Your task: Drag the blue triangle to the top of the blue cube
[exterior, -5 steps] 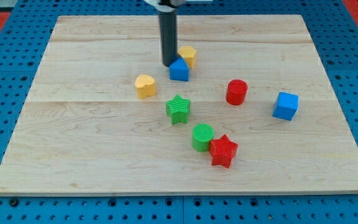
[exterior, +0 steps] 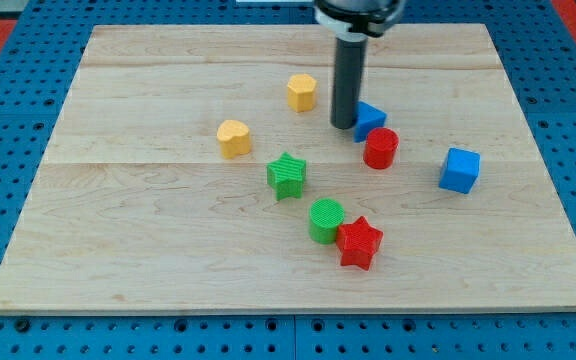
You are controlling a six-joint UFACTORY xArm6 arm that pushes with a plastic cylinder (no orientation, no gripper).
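The blue triangle (exterior: 370, 119) lies right of the board's middle, touching the red cylinder (exterior: 380, 148) just below it. My tip (exterior: 343, 125) stands against the triangle's left side. The blue cube (exterior: 459, 170) sits further to the view's right and a little lower, apart from both.
A yellow hexagon block (exterior: 302, 92) sits to the tip's upper left. A yellow heart (exterior: 233, 138) lies at the left, a green star (exterior: 287, 175) near the middle. A green cylinder (exterior: 325, 220) touches a red star (exterior: 358, 242) lower down. The wooden board (exterior: 118, 250) rests on a blue pegboard.
My tip has moved to the view's right and pushed the blue triangle away from the yellow hexagon, up against the red cylinder. The other blocks have stayed put.
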